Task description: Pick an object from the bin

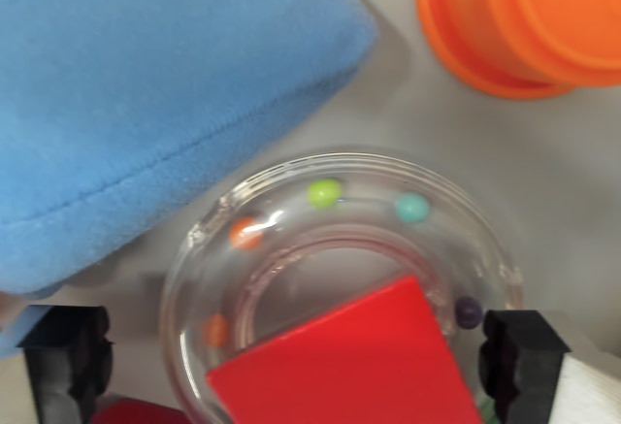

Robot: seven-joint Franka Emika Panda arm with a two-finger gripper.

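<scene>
From the wrist I count one soft blue fabric cushion (146, 104) filling the upper left, one clear plastic ring (340, 278) with five small coloured beads inside at centre, one red block (354, 366) over the ring's lower part, and one orange plastic cup (524, 21) on its side top right. My tool (291, 366) has its black fingers (68, 356) spread wide, straddling the ring, gripping nothing. Bare grey bin floor (408, 104) shows between cushion, ring and cup.
</scene>
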